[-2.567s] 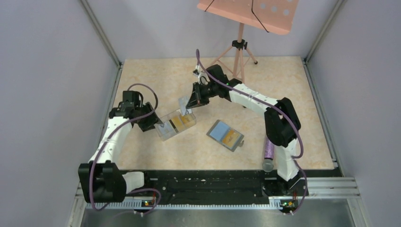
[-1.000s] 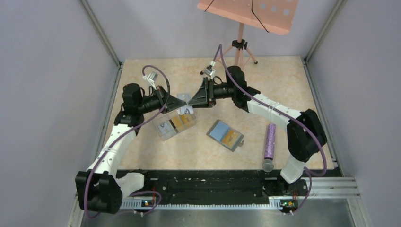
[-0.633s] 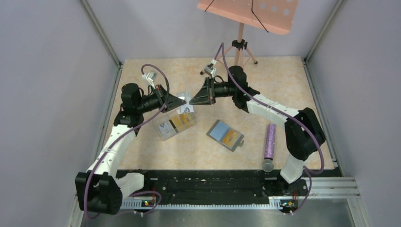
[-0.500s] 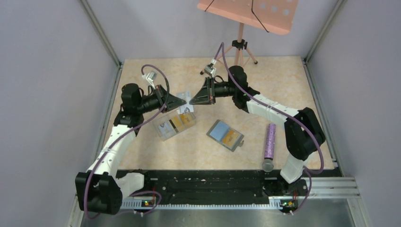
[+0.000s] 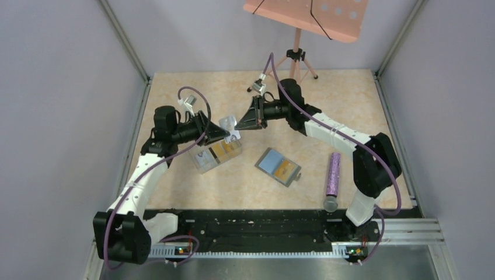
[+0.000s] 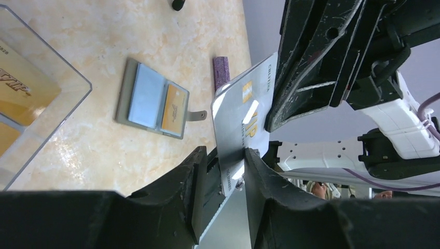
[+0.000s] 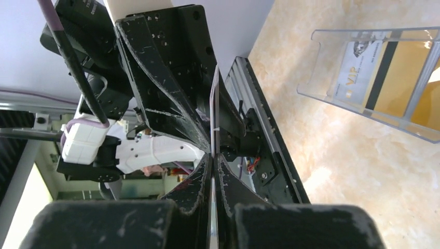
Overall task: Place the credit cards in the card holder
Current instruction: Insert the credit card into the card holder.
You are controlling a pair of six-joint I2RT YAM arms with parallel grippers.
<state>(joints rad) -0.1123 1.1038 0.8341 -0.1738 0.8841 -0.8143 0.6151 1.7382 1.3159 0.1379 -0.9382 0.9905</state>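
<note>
A whitish credit card (image 6: 244,119) hangs in the air between both grippers, above the clear box. My right gripper (image 7: 212,158) is shut on it, and the card (image 7: 214,104) shows edge-on there. My left gripper (image 6: 225,155) stands open around the card's other end, with a gap on one side. From above, the left gripper (image 5: 224,132) and right gripper (image 5: 238,124) meet tip to tip at the card (image 5: 229,122). The dark-grey card holder (image 5: 279,166) lies open on the table with a pale blue and an orange card in its pockets. It also shows as the card holder (image 6: 153,98).
A clear plastic box (image 5: 216,153) with orange cards lies under the grippers, seen too as the box (image 7: 384,83). A purple cylinder (image 5: 333,174) lies right of the card holder. A pink music stand's tripod (image 5: 296,58) stands at the back.
The right gripper has shut on the card's free end. The left gripper's jaws have then opened off the card, and it is still up in the air above the box.
</note>
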